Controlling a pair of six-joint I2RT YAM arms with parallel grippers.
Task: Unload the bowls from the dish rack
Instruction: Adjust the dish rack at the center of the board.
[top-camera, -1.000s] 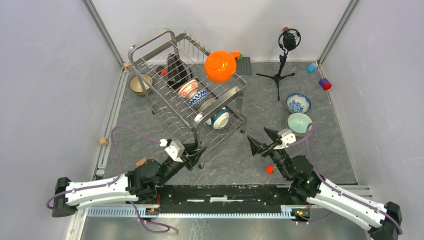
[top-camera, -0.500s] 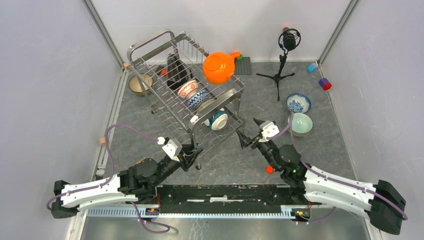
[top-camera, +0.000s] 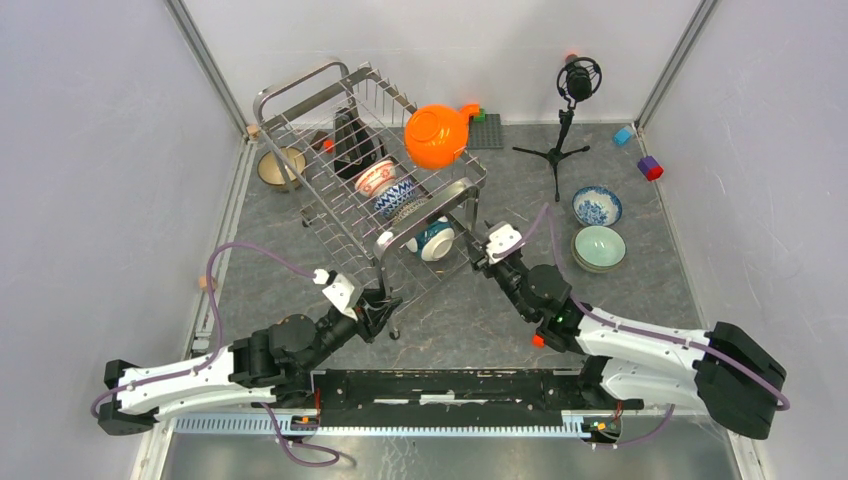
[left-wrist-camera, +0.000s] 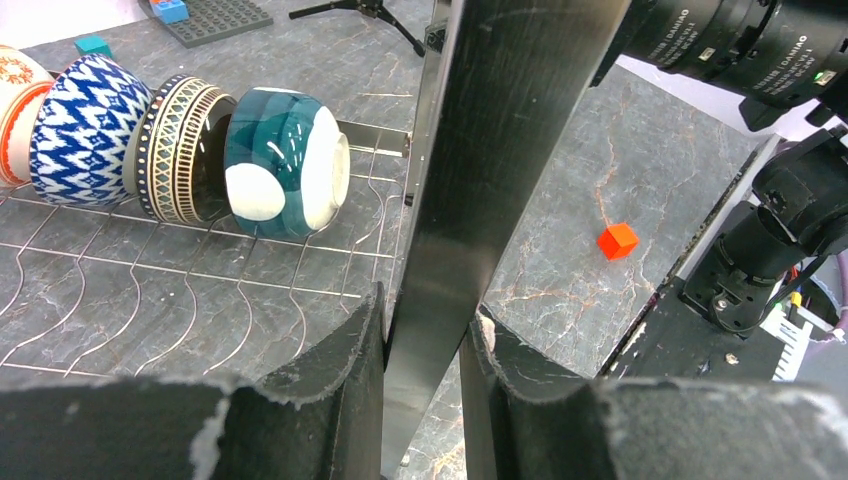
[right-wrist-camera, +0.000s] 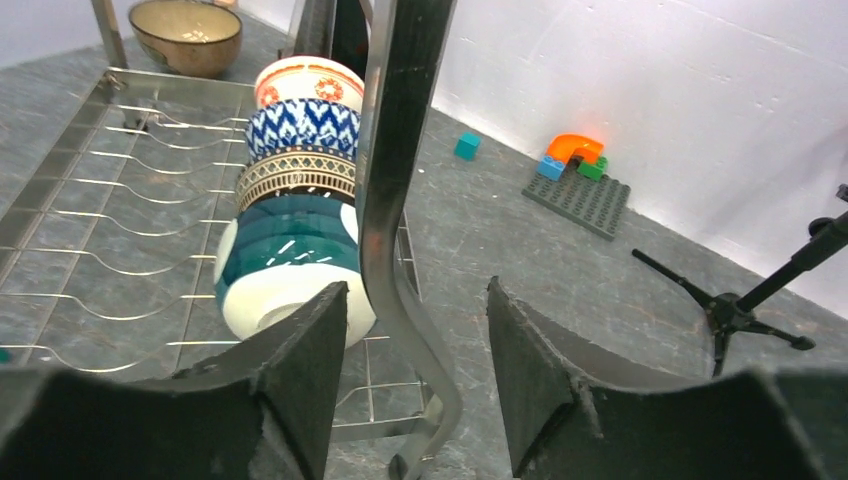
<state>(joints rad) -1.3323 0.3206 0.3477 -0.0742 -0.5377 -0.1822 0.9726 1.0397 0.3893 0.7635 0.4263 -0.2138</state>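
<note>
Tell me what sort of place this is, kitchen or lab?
Probably a robot test cell, not a kitchen: bare pale walls with metal corner posts, a mic stand, and toy blocks around the rack.

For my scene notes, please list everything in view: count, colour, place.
dish rack: 1, steel, table's back left
orange bowl: 1, orange, rack's upper tier
lower-tier bowls: 4, red-white, blue-white, gold-brown, teal-white, in a row
table bowls: 3, brown left of rack, blue-white and pale green at right
microphone stand: 1, black, back right
baseplate: 1, grey, back wall
small blocks: several, red, blue, purple, teal, scattered
left gripper: 1, black, shut on rack post
right gripper: 1, black, open around rack bar
</note>
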